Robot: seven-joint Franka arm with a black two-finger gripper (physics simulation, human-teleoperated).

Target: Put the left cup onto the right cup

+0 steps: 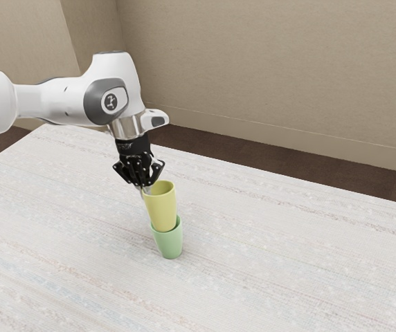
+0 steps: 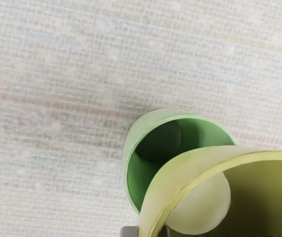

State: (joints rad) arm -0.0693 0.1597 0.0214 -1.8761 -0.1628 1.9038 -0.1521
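A pale yellow cup (image 1: 162, 206) leans at a tilt with its lower end inside a light green cup (image 1: 168, 242), which stands upright on the table. My black gripper (image 1: 145, 188) comes down from the upper left and is shut on the yellow cup's rim, on the side toward the exterior view's left. In the wrist view the yellow cup (image 2: 190, 170) is large and close under the hand. It overlaps the open mouth of the green cup (image 2: 143, 131), whose dark green inside still shows beside it.
Both cups rest near the middle of a wide table with a pale woven cloth (image 1: 295, 249). A dark floor strip (image 1: 309, 162) and beige walls lie beyond the far edge. Bare cloth (image 2: 57, 98) surrounds the cups.
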